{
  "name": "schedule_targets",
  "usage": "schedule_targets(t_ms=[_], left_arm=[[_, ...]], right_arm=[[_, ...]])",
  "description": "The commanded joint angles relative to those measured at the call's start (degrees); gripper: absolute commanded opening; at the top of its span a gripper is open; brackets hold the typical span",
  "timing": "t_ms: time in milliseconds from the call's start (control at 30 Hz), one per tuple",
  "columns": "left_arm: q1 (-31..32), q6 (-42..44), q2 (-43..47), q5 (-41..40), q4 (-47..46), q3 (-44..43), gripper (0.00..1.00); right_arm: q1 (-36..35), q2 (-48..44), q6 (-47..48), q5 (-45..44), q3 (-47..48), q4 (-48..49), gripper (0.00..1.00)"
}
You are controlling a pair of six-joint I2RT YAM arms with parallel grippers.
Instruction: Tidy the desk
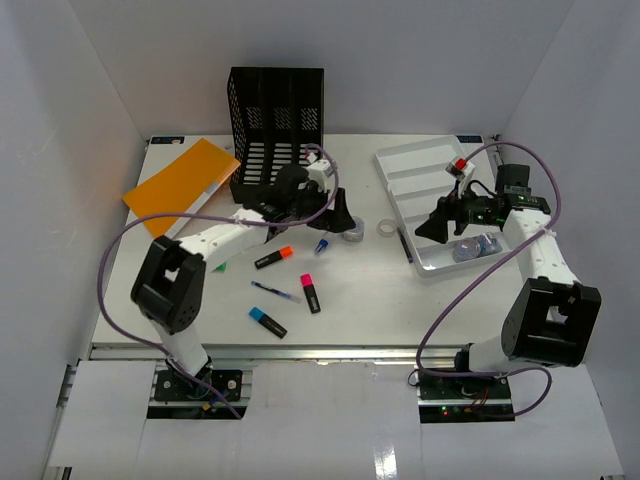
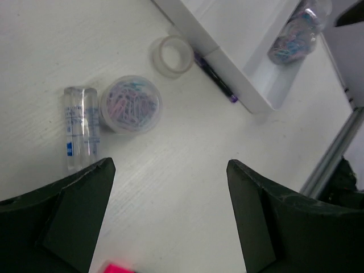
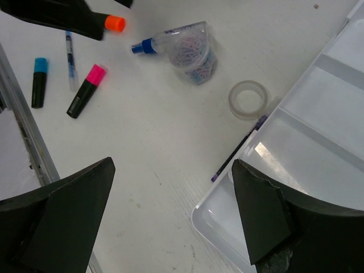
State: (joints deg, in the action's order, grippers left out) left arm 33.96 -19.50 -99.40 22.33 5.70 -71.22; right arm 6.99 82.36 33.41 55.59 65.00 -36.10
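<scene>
The desk (image 1: 360, 290) lies beneath both my hands, filling mid-frame. My left gripper (image 1: 343, 215), centre, stands open and empty; my right gripper (image 1: 437, 225), by the white tray (image 1: 410, 170) right of centre, likewise. Left wrist view shows a clip tub (image 2: 296, 34) inside that tray; right wrist view does not.

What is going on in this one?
Two robot arms are working over a white desk that needs tidying. Neither holds anything. The left hand hovers open over bare tabletop, close to a tub of paper clips, a clear tube and a tape roll. The right hand hovers open at the edge of the white tray. An orange highlighter, a pink highlighter, a blue highlighter and a pen lie loose on the desk.
</scene>
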Motion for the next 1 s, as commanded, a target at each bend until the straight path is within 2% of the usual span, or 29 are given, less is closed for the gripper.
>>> schedule_targets(t_ms=[0, 167, 200, 333, 667, 967], left_arm=[[4.21, 3.21, -12.03, -12.44, 14.37, -15.89, 0.89], [7.76, 3.96, -23.1, -21.87, 24.95, -31.35, 0.87], [8.6, 4.21, -24.42, -25.37, 26.18, -33.2, 0.87], [10.38, 5.84, -28.16, -31.12, 30.27, -39.58, 0.88], [12.19, 7.11, -29.66, -31.93, 32.5, -41.15, 0.87], [13.04, 7.22, -29.62, -29.55, 32.51, -41.67, 0.75]], right_arm=[[4.64, -2.71, 2.26, 9.78, -3.17, -0.12, 0.9], [5.84, -4.06, 1.74, 9.64, -3.05, -0.02, 0.9], [5.84, -4.23, 1.66, 9.88, -3.3, 0.06, 0.9], [5.93, -4.4, 1.57, 9.55, -3.12, -0.01, 0.9], [5.93, -4.53, 1.4, 9.4, -3.17, -0.03, 0.9], [6.49, -4.31, 1.4, 9.01, -3.27, 0.06, 0.9]])
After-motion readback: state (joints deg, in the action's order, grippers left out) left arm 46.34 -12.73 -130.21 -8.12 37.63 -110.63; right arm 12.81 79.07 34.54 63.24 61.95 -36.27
